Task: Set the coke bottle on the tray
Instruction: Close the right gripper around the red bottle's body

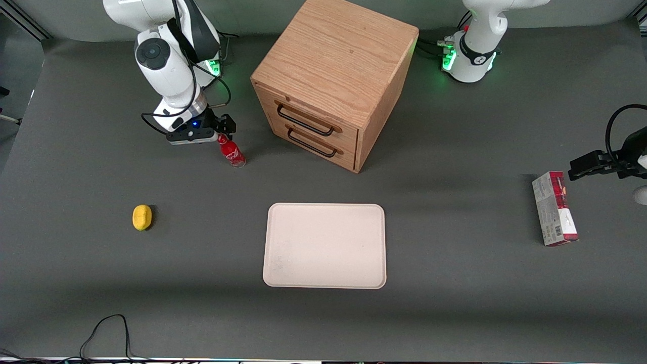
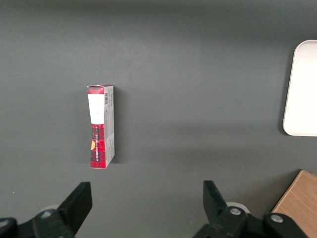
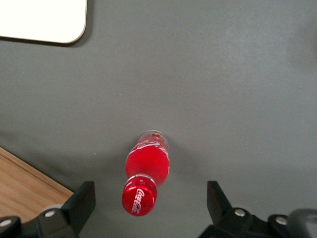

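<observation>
Upper left of the front frame: my gripper (image 1: 226, 132) hangs just above the coke bottle (image 1: 232, 151), close to the bottle's cap.
Bottle position: it stands on the table (image 1: 455, 303) in the upper left of the front frame, beside the wooden drawer box (image 1: 333, 81) and farther from the front camera than the tray (image 1: 324, 245).
Bottle axis: upright, cap up. From my right wrist view I look down on the cap, and the coke bottle (image 3: 144, 173) leans only by perspective.
Gripper state: spread wide and holding nothing. In the wrist view one of the fingertips (image 3: 81, 201) shows on each side of the bottle, with clear table between each and the red body.
Key relation: the bottle sits between my fingers but closer to one than to the other, so I judge a small sideways correction is due before I descend and squeeze.
Tray direction: the tray (image 3: 42, 20) is well apart from the bottle, toward the front camera and toward the table's middle. It sits at lower centre of the front frame with nothing on it.
Other items: a yellow object (image 1: 142, 217) at left and a red-and-grey carton (image 1: 554, 208) at right, both off my likely path.
</observation>
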Controlling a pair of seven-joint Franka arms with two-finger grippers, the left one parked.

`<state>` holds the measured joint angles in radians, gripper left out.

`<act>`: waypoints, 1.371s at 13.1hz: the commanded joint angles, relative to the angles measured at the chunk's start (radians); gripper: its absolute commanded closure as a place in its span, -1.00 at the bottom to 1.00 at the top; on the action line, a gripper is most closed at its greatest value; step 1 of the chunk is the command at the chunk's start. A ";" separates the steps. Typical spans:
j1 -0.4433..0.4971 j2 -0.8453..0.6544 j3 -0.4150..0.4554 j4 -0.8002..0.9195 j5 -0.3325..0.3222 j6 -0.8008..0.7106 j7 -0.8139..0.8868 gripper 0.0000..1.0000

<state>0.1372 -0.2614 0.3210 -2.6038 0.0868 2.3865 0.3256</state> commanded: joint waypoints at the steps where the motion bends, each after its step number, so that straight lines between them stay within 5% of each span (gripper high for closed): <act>1: 0.009 0.014 0.007 -0.028 0.027 0.058 0.010 -1.00; 3: 0.009 0.028 0.010 -0.038 0.027 0.082 0.012 -0.90; 6: 0.009 0.034 0.017 -0.038 0.028 0.082 0.012 -0.01; 11: 0.006 0.045 0.017 -0.030 0.028 0.079 0.010 1.00; 14: 0.002 0.050 0.015 0.031 0.028 0.021 0.010 1.00; 18: -0.019 0.082 0.007 0.305 0.025 -0.283 0.010 1.00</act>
<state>0.1344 -0.2170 0.3325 -2.4586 0.0898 2.2360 0.3260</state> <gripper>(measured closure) 0.687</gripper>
